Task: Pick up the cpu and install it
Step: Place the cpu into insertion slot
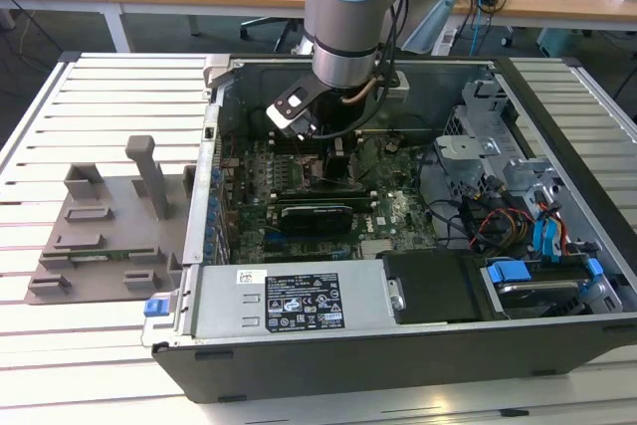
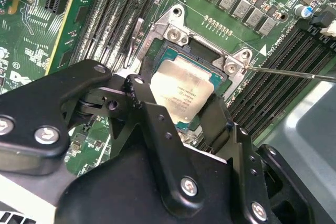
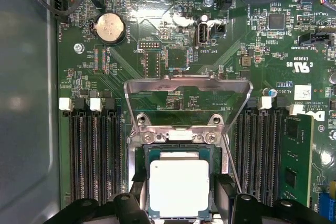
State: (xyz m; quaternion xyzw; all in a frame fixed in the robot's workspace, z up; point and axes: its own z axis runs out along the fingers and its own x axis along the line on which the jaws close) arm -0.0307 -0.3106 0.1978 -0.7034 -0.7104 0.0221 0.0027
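Inside the open computer case (image 1: pixel 557 156), low over the green board (image 3: pixel 157 40): pincer (image 3: pixel 180 190) spread a little wider than the cpu (image 3: pixel 179 179), one finger (image 2: pixel 144 98) just beside each of two opposite edges. Cpu lying flat in its socket (image 3: pixel 178 149), silvery top up, metal clamp frame (image 3: pixel 186 85) swung open. Arm (image 1: pixel 348 27) reaching straight down, wrist upright. Case resting on the slatted worktop (image 1: pixel 100 97), grey tray (image 1: pixel 100 236) at the exterior view's left.
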